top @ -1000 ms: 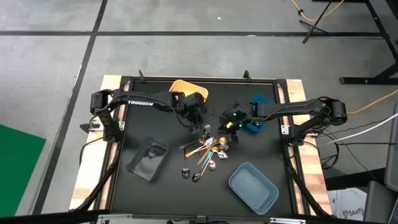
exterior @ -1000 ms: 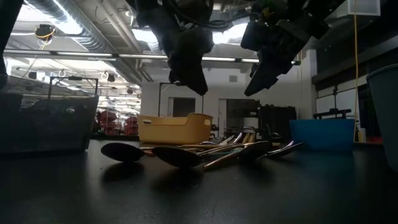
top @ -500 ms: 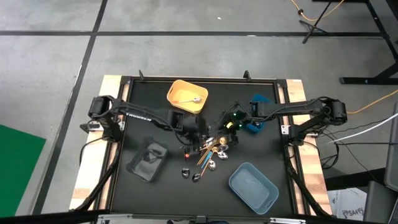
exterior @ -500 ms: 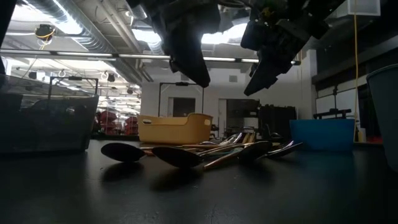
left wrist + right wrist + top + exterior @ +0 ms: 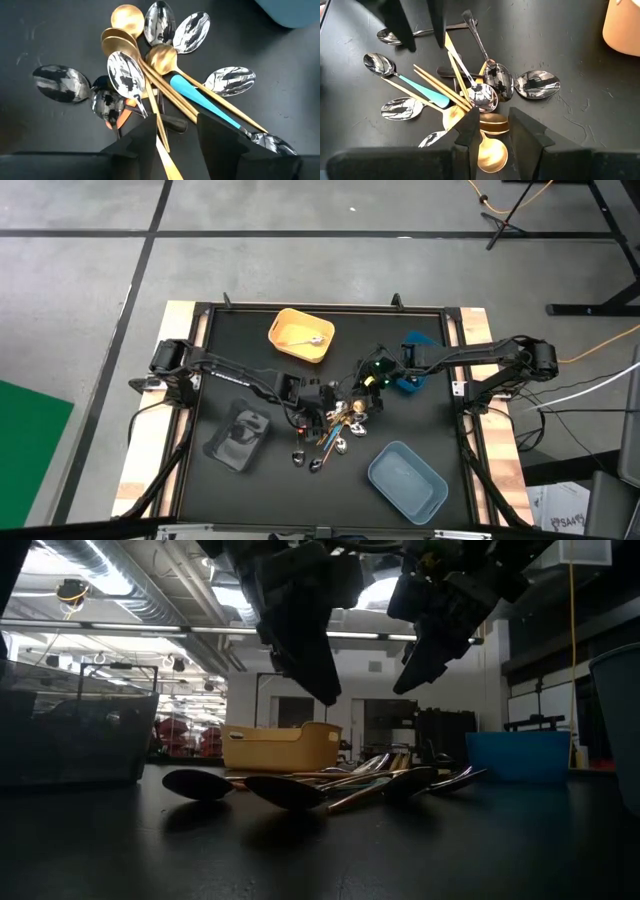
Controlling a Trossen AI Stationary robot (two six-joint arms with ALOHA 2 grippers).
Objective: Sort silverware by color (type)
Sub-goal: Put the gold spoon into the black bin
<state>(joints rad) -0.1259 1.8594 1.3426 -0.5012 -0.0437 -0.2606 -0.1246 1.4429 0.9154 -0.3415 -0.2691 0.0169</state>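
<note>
I have the left pincer [image 5: 318, 408] hanging above the tangled heap of small silver, gold and blue-handled spoons [image 5: 338, 423] in the middle of the black table [image 5: 430, 420], its two dark fingers [image 5: 220, 132] spread apart with nothing between them. From the left wrist view the slim gold handle [image 5: 162, 142] running under the mirror-bright silver spoon [image 5: 126, 75] sits in the gap between my fingers, so I judge the step in hand is picking one piece out of the pile. To do it well I would come straight down, keep the fingers straddling just that one handle, and close near its free end, well away from where the gold bowls [image 5: 125, 22] and the light-blue-handled spoon [image 5: 200, 97] cross over it; otherwise I risk lifting two at once or scattering the heap. The right pincer [image 5: 372, 388] hovers over the far edge of the same pile, released and empty as well, close enough to my left arm that I would hold it where it is. The yellow rectangular bin [image 5: 301, 334] near the table's back edge already holds one silver spoon [image 5: 313, 339].
</note>
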